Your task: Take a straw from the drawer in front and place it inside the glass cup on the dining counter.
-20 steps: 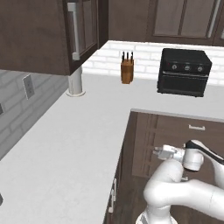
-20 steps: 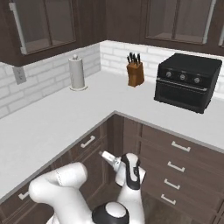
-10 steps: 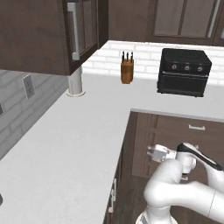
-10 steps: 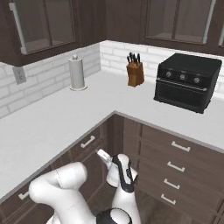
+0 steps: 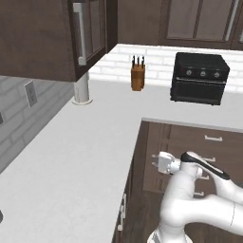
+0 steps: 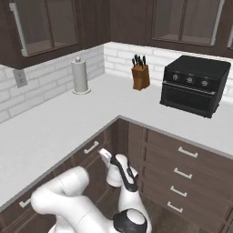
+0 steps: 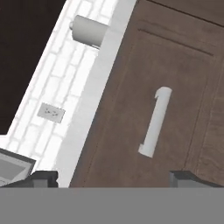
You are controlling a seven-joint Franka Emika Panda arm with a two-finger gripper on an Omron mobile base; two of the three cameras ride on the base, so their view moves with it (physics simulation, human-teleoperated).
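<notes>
Corner kitchen, rendered: white worktop (image 5: 85,142) along a pale brick wall, dark cabinets above and below.

Under the left run of that worktop: the drawer (image 7: 127,83), dark brown, shut flush with its neighbours. Carries a short silver bar handle (image 7: 155,122), slightly right of centre in the hand view. Contents hidden behind the shut front; straw presumably inside.

Facing it: gripper (image 7: 116,181), jaws spread wide, nothing between them. Near the front, not touching; dark fingertips (image 7: 43,178) well apart at either side of the lower edge. In the right base view, sits low in the cabinet corner (image 6: 105,155), just beside the drawer front (image 6: 86,152). In the left base view, points toward the left bank (image 5: 156,162).

Further out: paper towel holder (image 6: 79,75) and wall outlet (image 7: 51,113) on the left wall; knife block (image 5: 137,76) and black toaster oven (image 5: 198,78) on the back run.

Step judged: approach to the handle, nothing gripped yet.

Risks from here:
- Handle off the midline between the fingers. Closing without first shifting across could catch one end only, then slip off on the pull.
- Bar shallow against the wood. Going in too deep could jam fingertips into the front; too shallow, pinch air.
- Tight corner. Elbow folded low beside the right-hand cabinet bank; pulling straight back could strike it or run out of reach.
- Pull not square to the front could bind the drawer.
</notes>
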